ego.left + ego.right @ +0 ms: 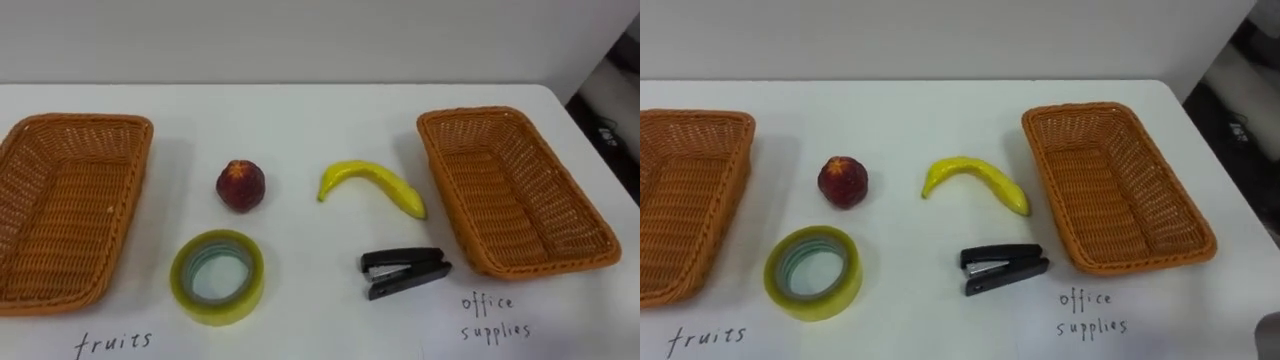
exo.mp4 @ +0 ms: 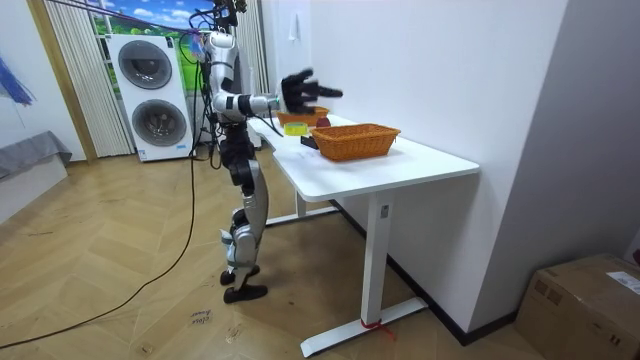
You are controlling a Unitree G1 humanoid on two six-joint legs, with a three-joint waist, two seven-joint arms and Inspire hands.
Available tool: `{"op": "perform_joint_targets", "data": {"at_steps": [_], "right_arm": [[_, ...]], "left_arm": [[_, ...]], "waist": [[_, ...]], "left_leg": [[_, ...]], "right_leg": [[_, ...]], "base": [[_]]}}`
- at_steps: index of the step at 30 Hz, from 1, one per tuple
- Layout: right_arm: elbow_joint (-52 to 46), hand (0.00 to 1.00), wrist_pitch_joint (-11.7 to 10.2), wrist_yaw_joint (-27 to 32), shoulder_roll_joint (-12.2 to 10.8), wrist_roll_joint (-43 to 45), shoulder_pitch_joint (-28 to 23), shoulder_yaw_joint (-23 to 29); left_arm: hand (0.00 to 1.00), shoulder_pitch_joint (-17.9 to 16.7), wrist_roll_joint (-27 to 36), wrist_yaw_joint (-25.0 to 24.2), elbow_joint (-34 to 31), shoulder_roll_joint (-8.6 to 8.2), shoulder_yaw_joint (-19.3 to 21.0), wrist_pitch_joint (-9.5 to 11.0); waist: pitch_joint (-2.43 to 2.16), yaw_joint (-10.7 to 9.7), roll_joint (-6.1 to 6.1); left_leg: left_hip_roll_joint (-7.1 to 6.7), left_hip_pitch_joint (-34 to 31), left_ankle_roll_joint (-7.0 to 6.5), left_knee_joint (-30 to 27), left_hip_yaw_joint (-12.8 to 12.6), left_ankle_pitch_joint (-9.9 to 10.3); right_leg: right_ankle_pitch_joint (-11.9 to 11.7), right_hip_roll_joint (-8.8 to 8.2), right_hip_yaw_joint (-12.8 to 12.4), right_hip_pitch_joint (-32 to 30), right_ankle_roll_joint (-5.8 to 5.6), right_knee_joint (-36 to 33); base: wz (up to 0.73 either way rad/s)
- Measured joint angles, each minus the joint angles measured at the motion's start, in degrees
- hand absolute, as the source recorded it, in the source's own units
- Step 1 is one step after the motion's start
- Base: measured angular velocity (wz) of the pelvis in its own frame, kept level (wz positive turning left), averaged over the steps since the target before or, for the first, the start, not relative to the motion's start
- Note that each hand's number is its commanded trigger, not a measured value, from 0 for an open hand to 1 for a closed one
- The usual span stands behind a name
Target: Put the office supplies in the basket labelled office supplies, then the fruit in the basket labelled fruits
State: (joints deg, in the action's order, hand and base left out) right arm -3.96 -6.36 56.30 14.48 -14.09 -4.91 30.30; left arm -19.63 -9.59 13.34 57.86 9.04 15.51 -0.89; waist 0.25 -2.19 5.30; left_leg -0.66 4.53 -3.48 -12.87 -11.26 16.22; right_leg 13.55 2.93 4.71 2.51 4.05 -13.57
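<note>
Left eye view: red fruit (image 1: 240,185) lies at 12 o'clock of tape roll (image 1: 217,277), and banana (image 1: 372,185) at 12 o'clock of stapler (image 1: 405,271), all between fruits basket (image 1: 75,121) and office basket (image 1: 470,114). Room view: right hand (image 2: 300,90) hangs spread above table (image 2: 400,166).

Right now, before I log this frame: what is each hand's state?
Left hand: cannot be told.
Right hand: open, fingers spread, holding nothing, above the table.

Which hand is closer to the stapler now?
Right, as far as shown. The right hand is held open above the table edge by the robot, out to the right of the stapler. The left hand's place cannot be told.
</note>
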Motion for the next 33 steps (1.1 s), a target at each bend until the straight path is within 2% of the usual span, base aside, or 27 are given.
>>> {"op": "perform_joint_targets", "data": {"at_steps": [2, 3, 6, 11, 14, 21, 24, 26, 29, 33], "right_arm": [[-0.02, 0.00, -0.09, -0.39, 0.15, 1.81, 0.78, -0.17], [-0.02, 0.00, -0.15, -0.41, 0.15, 3.61, 1.20, -0.72], [-1.10, 0.00, -0.26, -0.85, 0.22, 6.48, 1.53, -2.02], [-4.30, 0.00, -0.23, -2.05, 0.96, 10.39, 2.11, -2.79], [-6.49, 0.00, -0.18, -2.53, 2.12, 11.69, 2.35, -4.52], [-10.33, 0.00, -0.18, -3.27, 5.54, 12.04, 3.73, -6.09], [-11.28, 0.00, -0.19, -4.66, 5.83, 13.56, 3.73, -7.19], [-11.47, 0.00, -0.19, -5.19, 5.83, 15.56, 3.73, -7.82], [-12.39, 0.00, -0.20, -6.81, 5.83, 19.41, 3.74, -8.91], [-14.31, 0.00, -0.20, -9.76, 5.91, 22.25, 3.75, -9.54]], "left_arm": [[0.00, 0.04, 0.07, 0.00, 0.09, 0.02, -0.01, 0.14], [0.00, 0.13, 0.11, 0.00, 0.68, 0.13, -0.19, 0.42], [0.00, 0.27, 0.09, -0.18, 1.40, 0.28, -1.19, 0.57], [0.00, 1.19, 0.07, -0.30, 2.49, 0.55, -1.18, 0.56], [0.00, 1.27, 0.08, -0.28, 4.53, 0.76, -1.18, 0.50], [0.00, 1.66, -0.17, -0.28, 6.31, 0.75, -1.20, 0.43], [0.00, 2.26, -0.14, -0.27, 6.29, 1.02, -2.28, 0.44], [0.00, 2.41, -0.23, -0.28, 6.27, 1.11, -2.85, 0.56], [0.00, 2.42, -0.34, -0.37, 6.27, 1.49, -2.86, 0.58], [0.00, 2.49, -1.55, -0.56, 6.21, 1.76, -2.76, 0.58]], "waist": [[-0.11, 0.46, 0.13], [0.19, 0.51, 0.04], [0.06, 0.48, 0.06], [-0.46, 0.94, -0.81], [-0.31, 0.89, -1.05], [-0.11, 1.20, -0.47], [-0.10, 1.17, -0.25], [-0.38, 1.18, -0.31], [-0.24, 1.18, 0.13], [-0.27, 1.80, 0.60]], "left_leg": [[0.04, -0.07, 0.00, -0.45, 0.11, 0.00], [0.05, -0.21, -0.01, -0.93, 0.33, 0.02], [0.02, -1.09, -0.05, -1.81, 0.64, 0.04], [-0.06, -1.55, -0.28, -1.83, 1.20, -0.08], [-0.06, -0.71, -0.31, -1.76, 1.19, -0.12], [-0.09, 0.27, -0.38, -1.12, 1.05, -0.20], [-0.07, 0.11, -0.44, -1.72, 1.07, -0.27], [-0.11, 0.12, -0.47, -1.75, 1.06, -0.27], [-0.11, 0.04, -0.47, -1.74, 1.05, -0.28], [-0.10, -0.22, -0.48, -1.62, 1.07, -0.27]], "right_leg": [[-0.01, -0.03, 0.22, 0.15, 0.02, 0.00], [-0.03, -0.11, 0.37, 0.37, 0.03, 0.07], [-0.06, -0.33, 0.98, -0.06, 0.00, -0.02], [-0.41, -0.46, 1.91, -0.35, -0.14, -0.32], [-0.41, -0.47, 1.92, 0.48, -0.14, -0.39], [-0.39, -0.55, 1.90, 1.48, -0.12, 0.30], [-0.75, -0.63, 2.63, 1.65, -0.17, 0.91], [-0.77, -0.72, 2.89, 1.69, -0.21, 0.90], [-0.80, -0.75, 3.19, 1.72, -0.26, 0.79], [-0.80, -0.80, 3.44, 1.39, -0.26, 0.67]], "base": [[0.07], [0.06], [0.09], [0.09], [0.00], [0.00], [0.00], [0.00], [0.00], [0.00]]}}
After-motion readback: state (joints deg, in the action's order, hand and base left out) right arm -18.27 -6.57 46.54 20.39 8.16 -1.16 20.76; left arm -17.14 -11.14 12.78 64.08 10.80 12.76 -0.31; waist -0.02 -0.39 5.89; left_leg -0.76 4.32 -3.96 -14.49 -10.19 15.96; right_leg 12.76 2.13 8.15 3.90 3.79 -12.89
